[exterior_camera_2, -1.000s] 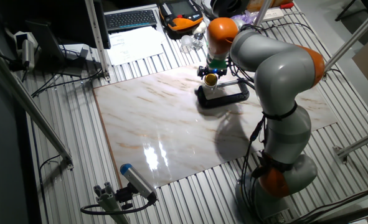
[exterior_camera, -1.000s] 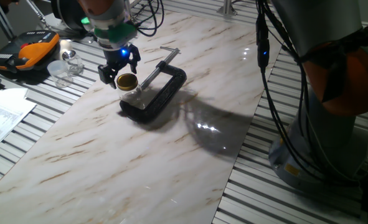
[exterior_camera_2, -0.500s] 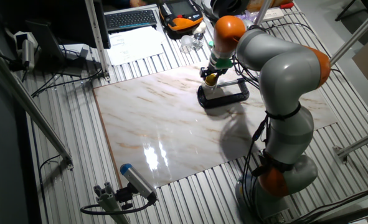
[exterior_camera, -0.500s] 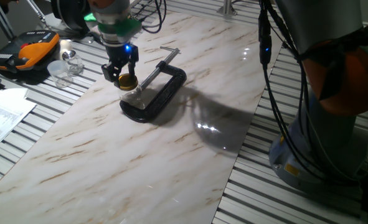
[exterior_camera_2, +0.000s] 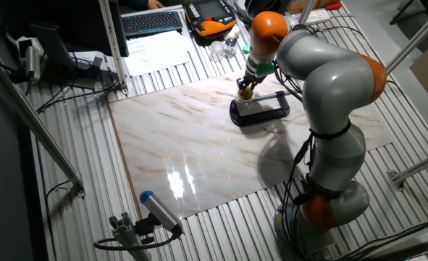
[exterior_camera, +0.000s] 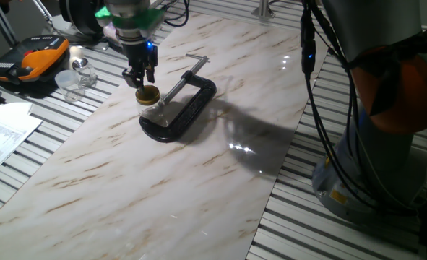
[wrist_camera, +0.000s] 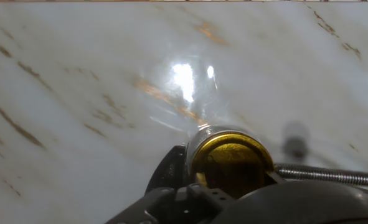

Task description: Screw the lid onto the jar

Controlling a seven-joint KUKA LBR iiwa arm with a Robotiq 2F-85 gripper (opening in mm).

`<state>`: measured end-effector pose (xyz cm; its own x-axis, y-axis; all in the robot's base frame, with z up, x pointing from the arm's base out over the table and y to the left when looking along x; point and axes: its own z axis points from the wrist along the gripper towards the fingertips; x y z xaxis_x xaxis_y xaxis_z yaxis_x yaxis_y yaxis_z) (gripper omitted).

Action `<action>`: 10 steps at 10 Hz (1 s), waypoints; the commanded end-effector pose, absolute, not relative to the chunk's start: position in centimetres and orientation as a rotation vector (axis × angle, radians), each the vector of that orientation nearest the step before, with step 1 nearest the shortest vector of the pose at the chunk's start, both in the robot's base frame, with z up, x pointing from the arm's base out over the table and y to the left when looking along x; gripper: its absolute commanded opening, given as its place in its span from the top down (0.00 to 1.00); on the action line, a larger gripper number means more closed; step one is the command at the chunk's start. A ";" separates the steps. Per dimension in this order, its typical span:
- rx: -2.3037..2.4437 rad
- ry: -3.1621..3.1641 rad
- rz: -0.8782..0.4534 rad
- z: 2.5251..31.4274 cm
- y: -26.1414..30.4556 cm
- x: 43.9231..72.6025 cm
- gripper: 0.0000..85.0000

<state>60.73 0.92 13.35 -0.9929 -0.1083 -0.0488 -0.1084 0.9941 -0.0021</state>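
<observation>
A small gold lid [exterior_camera: 147, 92] sits on the clear glass jar [exterior_camera: 152, 107], held in the black C-clamp [exterior_camera: 184, 108]; glass looks fragile, the lid smooth and slippery, best pinched at its rim; the gripper [exterior_camera: 139, 74] hovers just above the clamp; its fingers are parted.

I am viewing a marbled slab [exterior_camera_2: 192, 138] lying on a slatted metal table [exterior_camera_2: 76, 196]. Overhead light is glaring off it at 6 o'clock. A keyboard [exterior_camera_2: 152, 22] and papers [exterior_camera_2: 156, 51] are sitting at 12 o'clock.
</observation>
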 end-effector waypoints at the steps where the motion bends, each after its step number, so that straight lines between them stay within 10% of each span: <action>1: -0.219 3.086 -0.014 13.4 0.9 60.7 0.60; 2: -0.166 3.095 -0.049 13.7 0.9 60.6 0.60; 3: -0.107 3.103 -0.075 13.8 1.0 60.6 0.80; 5: -0.192 3.045 0.041 14.0 1.0 60.5 0.80; 7: -0.204 3.052 -0.018 13.6 1.2 60.6 0.40; 10: -0.141 3.060 -0.072 13.4 1.2 60.9 0.20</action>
